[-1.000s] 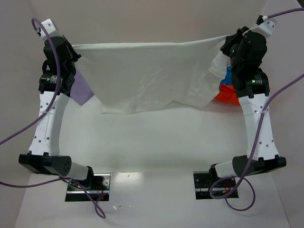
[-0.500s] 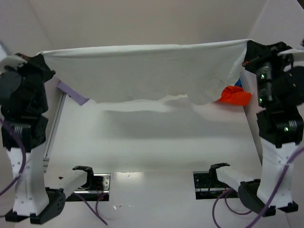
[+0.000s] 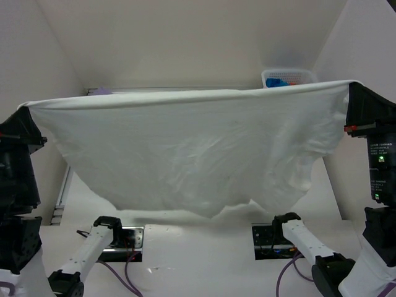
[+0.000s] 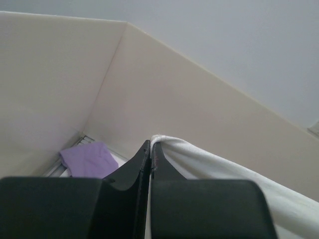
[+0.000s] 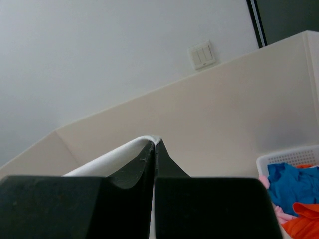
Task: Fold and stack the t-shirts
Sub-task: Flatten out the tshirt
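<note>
left claw (image 4: 151, 151) and right claw (image 5: 155, 145) each clench a thin corner of the off-white t-shirt (image 3: 185, 148) between them, so overstretching might free one.

We saw a white mesh basket (image 3: 302, 77) (image 5: 286, 155) at the table's (image 3: 204, 247) far right corner, against the beige back panel (image 3: 185, 43). A metal rail (image 3: 62, 195) ran along its left edge. A light switch (image 5: 202, 55) sat on the grey wall (image 5: 99, 50) beyond.
</note>
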